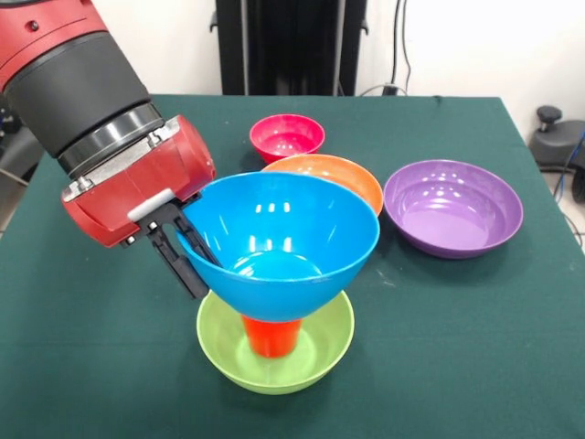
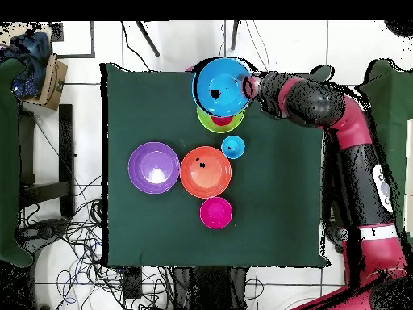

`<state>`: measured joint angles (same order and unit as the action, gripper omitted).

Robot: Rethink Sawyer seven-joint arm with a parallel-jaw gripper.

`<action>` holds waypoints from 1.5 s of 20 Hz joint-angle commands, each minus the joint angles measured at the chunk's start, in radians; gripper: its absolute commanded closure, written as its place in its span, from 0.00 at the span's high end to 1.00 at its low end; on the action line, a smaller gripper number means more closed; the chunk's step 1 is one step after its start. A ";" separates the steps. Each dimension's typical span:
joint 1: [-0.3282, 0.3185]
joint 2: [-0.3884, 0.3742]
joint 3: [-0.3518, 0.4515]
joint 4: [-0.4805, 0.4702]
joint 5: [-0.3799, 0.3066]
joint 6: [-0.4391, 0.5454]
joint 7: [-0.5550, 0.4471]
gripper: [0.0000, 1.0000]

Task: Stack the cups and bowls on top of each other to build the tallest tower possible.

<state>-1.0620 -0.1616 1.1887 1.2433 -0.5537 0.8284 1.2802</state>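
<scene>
From my remote station I see the black two-fingered gripper (image 1: 186, 249) at centre left of the front view, clamped on the left rim of the glossy blue plastic bowl (image 1: 283, 240), one finger inside the wall and one outside. The blue bowl is held in the air above the red tapered plastic cup (image 1: 271, 335), which stands upright in the lime green plastic bowl (image 1: 274, 340) at the bottom centre. The red cup in the green bowl is the only stack I can see.

Behind it, the orange plastic bowl (image 1: 343, 176) peeks out at centre, with the small pink-red plastic bowl (image 1: 287, 137) further up and the purple plastic bowl (image 1: 452, 207) at right, all resting on the dark green tablecloth (image 1: 475, 347).

In the overhead view the blue bowl (image 2: 219, 87) covers most of the green bowl (image 2: 221, 123) near the upper centre, with the gripper (image 2: 245, 82) at its right rim. A small light blue plastic cup (image 2: 232, 147) stands just below the stack, close to the orange bowl (image 2: 205, 172).
</scene>
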 commanded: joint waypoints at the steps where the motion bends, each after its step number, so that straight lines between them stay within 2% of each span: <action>1: 0.009 0.018 -0.055 0.028 -0.070 0.001 -0.338 0.00; 7: 0.002 -0.013 -0.044 0.043 -0.043 0.034 -0.316 0.00; 30: 0.013 -0.008 -0.043 0.037 -0.046 0.019 -0.297 0.00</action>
<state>-1.0777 -0.1608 1.1887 1.2478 -0.5564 0.8284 1.2665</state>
